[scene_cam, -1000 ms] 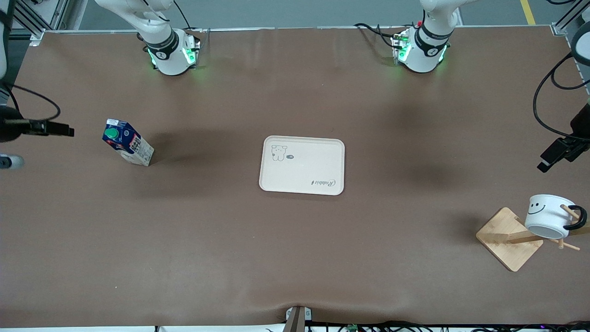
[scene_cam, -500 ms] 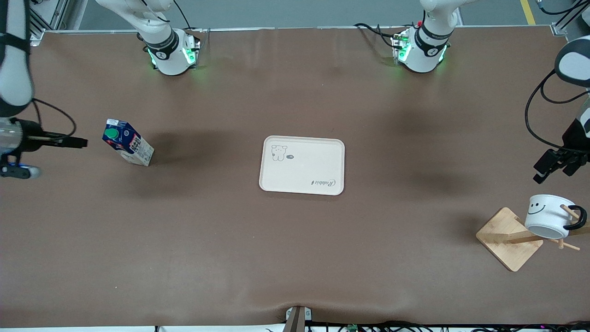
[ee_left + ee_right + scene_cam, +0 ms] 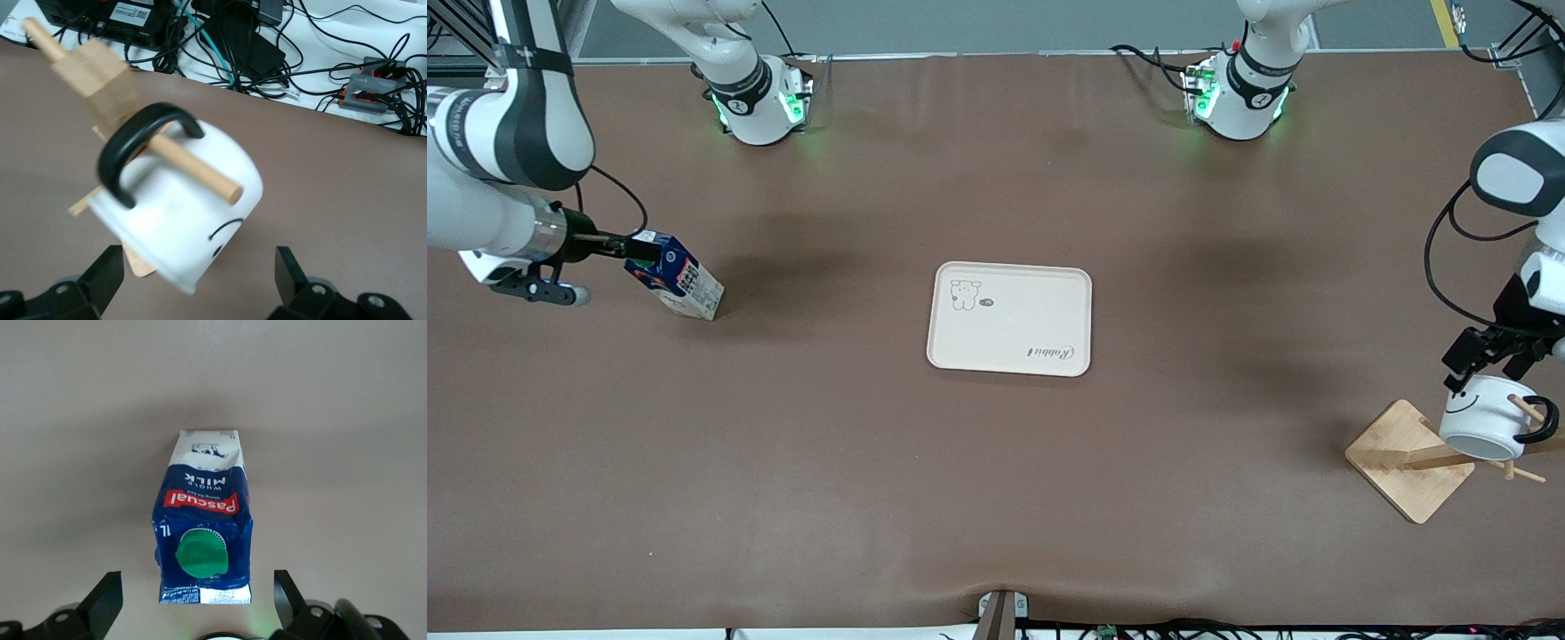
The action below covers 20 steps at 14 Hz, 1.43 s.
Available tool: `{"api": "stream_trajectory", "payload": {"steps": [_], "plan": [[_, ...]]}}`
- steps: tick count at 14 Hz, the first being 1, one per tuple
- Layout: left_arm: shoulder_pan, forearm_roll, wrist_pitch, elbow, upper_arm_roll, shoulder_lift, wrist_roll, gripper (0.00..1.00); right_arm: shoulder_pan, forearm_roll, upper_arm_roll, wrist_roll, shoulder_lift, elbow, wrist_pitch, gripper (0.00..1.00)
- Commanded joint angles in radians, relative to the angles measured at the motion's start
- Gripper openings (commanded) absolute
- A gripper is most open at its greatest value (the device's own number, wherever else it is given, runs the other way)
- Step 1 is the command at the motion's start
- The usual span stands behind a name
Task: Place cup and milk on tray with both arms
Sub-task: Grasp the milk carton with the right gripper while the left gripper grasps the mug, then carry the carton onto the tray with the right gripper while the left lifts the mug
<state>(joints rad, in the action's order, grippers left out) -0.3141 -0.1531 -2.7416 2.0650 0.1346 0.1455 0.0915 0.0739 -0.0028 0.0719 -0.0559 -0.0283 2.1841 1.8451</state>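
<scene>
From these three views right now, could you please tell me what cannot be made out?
- The round green cap of the blue gable-top milk carton: hidden by the right gripper in the front view.
- Inside of the white smiley cup: hidden by its own wall, all views.
- Left gripper: fingers cut off by the left wrist view's edge.
- Wooden rack: partly behind the cup.

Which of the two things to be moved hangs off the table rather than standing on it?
The small white smiley-face mug: its black handle hangs on a wooden rack peg. The blue gable-top milk carton stands on the table.
</scene>
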Motion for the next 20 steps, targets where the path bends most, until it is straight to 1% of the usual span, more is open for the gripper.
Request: {"api": "stream_trajectory", "payload": {"steps": [1, 3, 4, 5, 7, 9, 10, 11, 12, 13, 14, 15, 16, 17, 19, 20], "plan": [[0.0, -0.017, -0.015, -0.068, 0.019, 0.066, 0.025, 0.99, 0.0, -0.002, -0.004, -0.019, -0.042, 0.063, 0.037, 1.0], [0.001, -0.013, -0.015, -0.079, 0.019, 0.084, 0.025, 0.95, 0.0, -0.002, -0.003, -0.019, -0.042, 0.072, 0.051, 1.0], [0.003, -0.011, -0.016, -0.079, 0.019, 0.086, 0.025, 0.91, 0.0, -0.002, -0.004, -0.019, -0.042, 0.075, 0.054, 1.0], [0.003, -0.009, -0.016, -0.079, 0.02, 0.086, 0.027, 0.86, 0.0, 0.0, -0.004, -0.019, -0.047, 0.094, 0.072, 1.0], [0.001, -0.008, -0.015, -0.077, 0.02, 0.091, 0.037, 0.81, 0.0, 0.0, -0.004, -0.019, -0.068, 0.161, 0.152, 1.0], [-0.002, -0.008, -0.016, -0.072, 0.02, 0.091, 0.08, 0.75, 0.001, 0.0, -0.004, -0.019, -0.076, 0.2, 0.192, 1.0], [-0.005, -0.009, -0.016, -0.068, 0.02, 0.091, 0.099, 0.73, 0.001, 0.0, -0.004, -0.019, -0.076, 0.2, 0.195, 0.93], [-0.005, -0.009, -0.015, -0.065, 0.019, 0.092, 0.114, 0.7, 0.001, 0.0, -0.004, -0.019, -0.076, 0.2, 0.194, 0.66], [-0.005, -0.009, -0.015, -0.06, 0.019, 0.092, 0.126, 0.65, 0.001, 0.001, -0.004, -0.019, -0.076, 0.2, 0.191, 0.51], [-0.005, -0.009, -0.015, -0.059, 0.019, 0.092, 0.138, 0.61, 0.003, 0.0, -0.004, -0.019, -0.076, 0.198, 0.187, 0.38], [-0.007, -0.009, -0.015, -0.057, 0.019, 0.092, 0.157, 0.6, 0.003, 0.0, -0.003, -0.018, -0.076, 0.195, 0.183, 0.29], [-0.008, -0.009, -0.015, -0.053, 0.019, 0.092, 0.174, 0.57, 0.004, 0.0, -0.003, -0.016, -0.076, 0.191, 0.172, 0.19], [-0.01, -0.011, -0.015, -0.052, 0.019, 0.091, 0.181, 0.5, 0.003, 0.0, -0.003, -0.018, -0.078, 0.187, 0.165, 0.13], [-0.008, -0.009, -0.013, -0.051, 0.019, 0.089, 0.185, 0.44, 0.003, 0.0, -0.003, -0.016, -0.078, 0.175, 0.146, 0.13], [-0.008, -0.009, -0.01, -0.051, 0.02, 0.085, 0.191, 0.38, 0.001, 0.0, -0.003, -0.013, -0.071, 0.12, 0.073, 0.13], [-0.007, -0.009, -0.01, -0.048, 0.02, 0.082, 0.192, 0.33, 0.0, 0.0, -0.003, -0.013, -0.068, 0.087, 0.025, 0.13]]}}
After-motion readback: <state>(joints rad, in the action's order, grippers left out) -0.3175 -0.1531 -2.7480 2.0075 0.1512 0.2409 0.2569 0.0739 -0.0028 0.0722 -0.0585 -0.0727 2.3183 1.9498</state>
